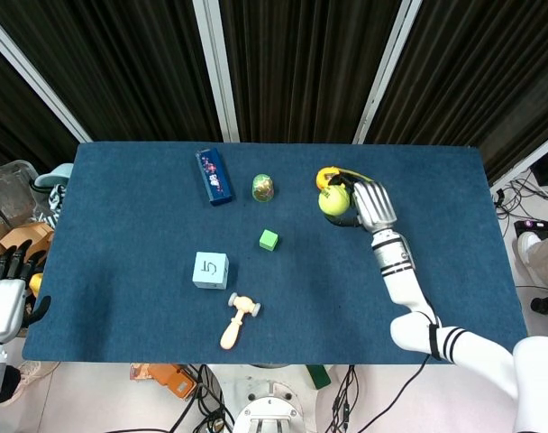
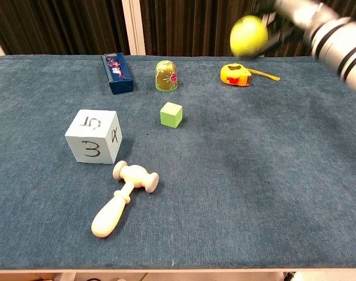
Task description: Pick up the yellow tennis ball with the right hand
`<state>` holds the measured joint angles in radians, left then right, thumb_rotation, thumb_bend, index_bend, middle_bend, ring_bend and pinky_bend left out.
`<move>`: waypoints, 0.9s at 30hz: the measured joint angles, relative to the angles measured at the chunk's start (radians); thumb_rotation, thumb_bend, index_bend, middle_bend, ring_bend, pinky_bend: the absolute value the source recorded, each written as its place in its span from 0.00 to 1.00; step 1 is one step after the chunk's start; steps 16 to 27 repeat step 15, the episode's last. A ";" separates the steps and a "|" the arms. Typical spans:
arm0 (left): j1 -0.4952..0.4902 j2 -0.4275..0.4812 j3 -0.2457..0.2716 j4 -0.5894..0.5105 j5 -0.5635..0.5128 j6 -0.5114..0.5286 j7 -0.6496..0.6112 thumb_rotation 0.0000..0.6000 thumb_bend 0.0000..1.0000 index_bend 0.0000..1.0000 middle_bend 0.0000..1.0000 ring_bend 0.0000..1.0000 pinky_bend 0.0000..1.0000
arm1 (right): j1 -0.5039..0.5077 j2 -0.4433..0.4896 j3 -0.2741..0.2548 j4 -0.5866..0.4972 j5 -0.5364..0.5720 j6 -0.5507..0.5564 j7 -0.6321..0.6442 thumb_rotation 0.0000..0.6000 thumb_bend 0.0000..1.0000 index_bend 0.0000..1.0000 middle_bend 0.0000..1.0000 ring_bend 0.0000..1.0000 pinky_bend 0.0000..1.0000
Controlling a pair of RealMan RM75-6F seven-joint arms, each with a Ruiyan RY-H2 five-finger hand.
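**Yellow ball aloft, grip unproven**

Yellow tennis ball [image 2: 249, 35] is off the blue counter [image 2: 254, 175], held up in the right hand [image 1: 369, 204], fingers curled around its far side. In the chest view it sits above the yellow tape measure [image 2: 236, 75].

Risk: the round, fuzzy ball could roll out if the fingers loosen, dropping onto the tape measure. Judgement only.

Pose: right forearm reaches forward, hand raised well above the counter. Left hand [image 1: 5, 302] hangs off the counter's edge, holding nothing visible.

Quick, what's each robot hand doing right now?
Right hand: holding the yellow fuzzy tennis ball, lifted off the blue table.
Left hand: off the table edge, holding nothing visible; open.
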<state>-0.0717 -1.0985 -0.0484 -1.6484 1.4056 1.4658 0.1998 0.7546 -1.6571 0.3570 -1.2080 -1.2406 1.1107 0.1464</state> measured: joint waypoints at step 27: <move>0.002 0.001 0.001 -0.002 0.000 0.002 0.005 1.00 0.28 0.14 0.00 0.00 0.11 | -0.060 0.162 0.107 -0.276 -0.116 0.213 0.161 1.00 0.48 0.66 0.60 0.72 0.71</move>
